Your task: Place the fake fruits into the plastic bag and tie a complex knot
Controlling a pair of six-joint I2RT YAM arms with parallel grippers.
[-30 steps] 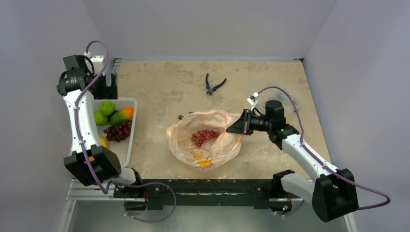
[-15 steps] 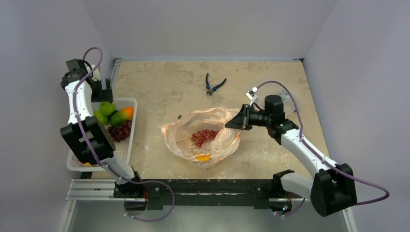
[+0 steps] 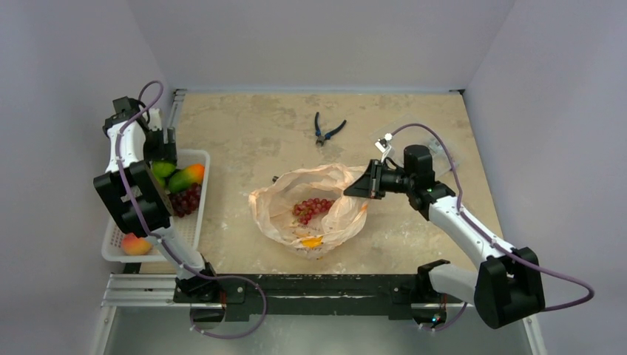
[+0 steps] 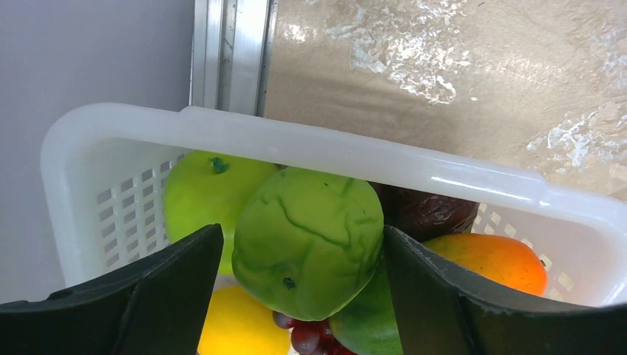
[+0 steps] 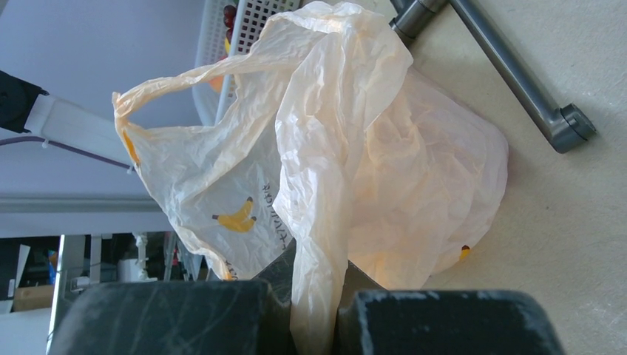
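The white basket (image 3: 194, 231) at the left holds the fake fruits: a wrinkled green fruit (image 4: 307, 240), a lighter green one (image 4: 200, 196), a yellow citrus (image 4: 240, 325), a mango (image 4: 488, 259), a dark plum (image 4: 425, 211) and dark grapes (image 3: 185, 200). My left gripper (image 3: 160, 154) is open over the basket's far end, with its fingers on either side of the wrinkled green fruit. The peach plastic bag (image 3: 336, 214) lies open mid-table with red grapes (image 3: 312, 208) inside. My right gripper (image 3: 362, 185) is shut on the bag's rim (image 5: 325, 244) and holds it up.
Blue-handled pliers (image 3: 327, 132) lie at the back centre. A clear plastic sheet (image 3: 436, 148) lies behind the right arm. A peach-coloured fruit (image 3: 135, 243) sits at the basket's near end. A grey metal rod (image 5: 510, 74) lies just beyond the bag.
My left arm swung over the basket and its gripper came down around the green fruits. The right gripper kept the bag's rim almost in place, still gripping it.
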